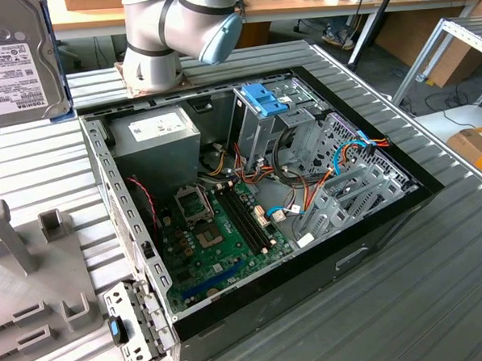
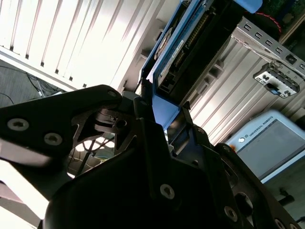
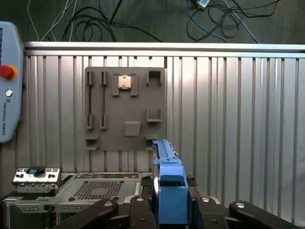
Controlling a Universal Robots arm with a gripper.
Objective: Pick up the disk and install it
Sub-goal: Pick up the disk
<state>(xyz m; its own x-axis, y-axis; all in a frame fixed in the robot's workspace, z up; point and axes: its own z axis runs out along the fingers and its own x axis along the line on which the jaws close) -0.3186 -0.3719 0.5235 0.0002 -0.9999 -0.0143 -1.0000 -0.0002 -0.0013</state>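
Observation:
The disk hangs at the exterior view's upper left, label side showing, a blue rail along its edge. In the second wrist view my gripper is shut on the disk, the black fingers clamped on its blue end. In the first wrist view the blue end tab of the disk stands upright in my gripper, above the edge of the open computer case. The case lies open in the middle, with grey drive bays on the exterior view's right side.
A tall silver cage with a blue clip stands inside the case beside the power supply. A grey fixture plate carrying a chip lies on the ribbed metal table. A teach pendant lies nearby. The arm's base stands behind the case.

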